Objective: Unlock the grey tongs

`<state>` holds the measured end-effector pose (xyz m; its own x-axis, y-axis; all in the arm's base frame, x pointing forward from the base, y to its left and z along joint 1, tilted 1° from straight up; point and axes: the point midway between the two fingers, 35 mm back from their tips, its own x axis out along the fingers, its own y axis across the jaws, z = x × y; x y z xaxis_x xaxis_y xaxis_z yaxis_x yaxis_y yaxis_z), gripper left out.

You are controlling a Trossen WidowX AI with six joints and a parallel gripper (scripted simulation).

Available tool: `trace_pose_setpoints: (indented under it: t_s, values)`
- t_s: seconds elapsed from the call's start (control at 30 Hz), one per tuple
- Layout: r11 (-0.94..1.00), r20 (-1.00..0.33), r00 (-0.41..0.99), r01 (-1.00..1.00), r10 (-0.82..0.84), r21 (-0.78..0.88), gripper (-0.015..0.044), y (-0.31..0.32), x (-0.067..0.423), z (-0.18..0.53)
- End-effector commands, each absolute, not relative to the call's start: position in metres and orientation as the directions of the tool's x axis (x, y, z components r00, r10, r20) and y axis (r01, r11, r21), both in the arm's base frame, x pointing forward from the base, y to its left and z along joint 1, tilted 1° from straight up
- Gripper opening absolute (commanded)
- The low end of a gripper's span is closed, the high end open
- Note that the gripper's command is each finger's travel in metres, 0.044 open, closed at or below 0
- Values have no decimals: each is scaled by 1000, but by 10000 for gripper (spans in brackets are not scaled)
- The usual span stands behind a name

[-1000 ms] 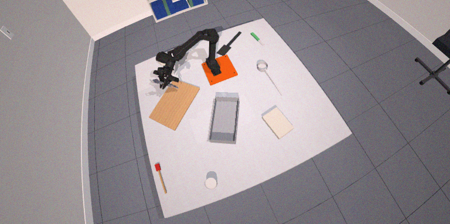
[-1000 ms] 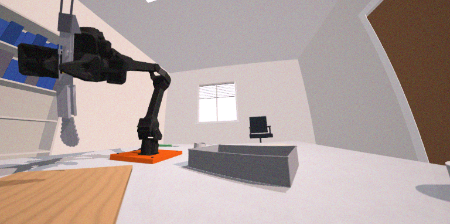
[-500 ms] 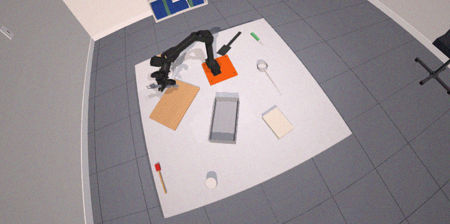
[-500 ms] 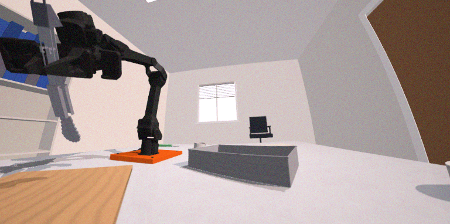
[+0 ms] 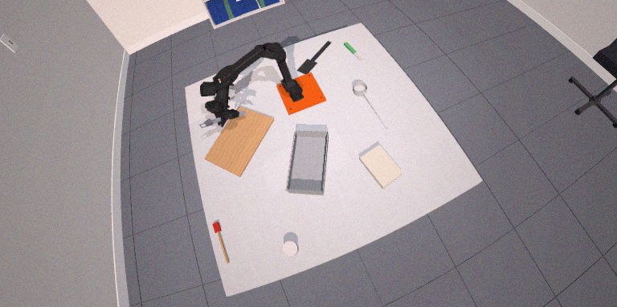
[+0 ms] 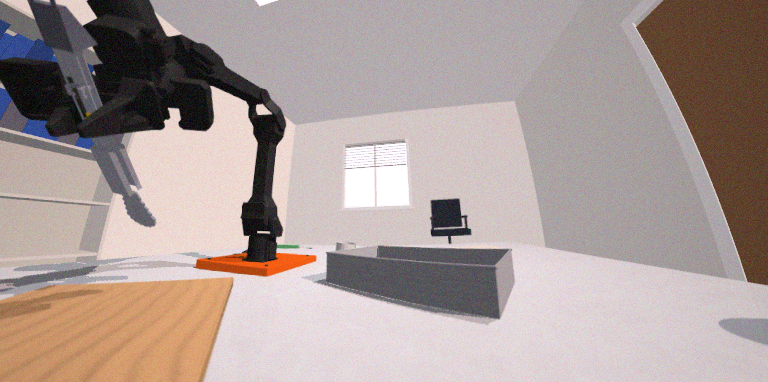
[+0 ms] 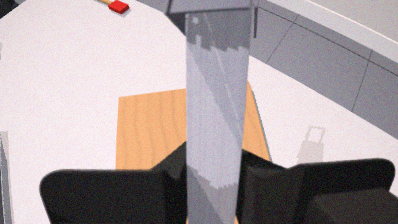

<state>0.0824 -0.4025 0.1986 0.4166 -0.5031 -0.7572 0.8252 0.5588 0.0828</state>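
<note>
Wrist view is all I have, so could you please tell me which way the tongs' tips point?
Observer: In the exterior view the tongs hang tilted in the tool, which is shut on them. The toothed tips are lowest and the hanging loop is on top.
Operator: Thank you. Are the tips touching anything?
Observer: No, the tips are in the air, well above the wooden board.
Operator: Where is the tool relative to the board?
Observer: From the top view it sits at the board's upper-left corner, away from the roasting tin.
</note>
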Motion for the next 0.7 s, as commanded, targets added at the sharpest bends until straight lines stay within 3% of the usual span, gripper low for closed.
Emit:
trace_pose_setpoints:
  t_s: [0.0, 0.67]
  values:
    - [560, -794, 387, 826, -470, 72, -150, -405, 84, 198]
    - [573, -938, 230, 818, -259, 43, -150, -400, 89, 188]
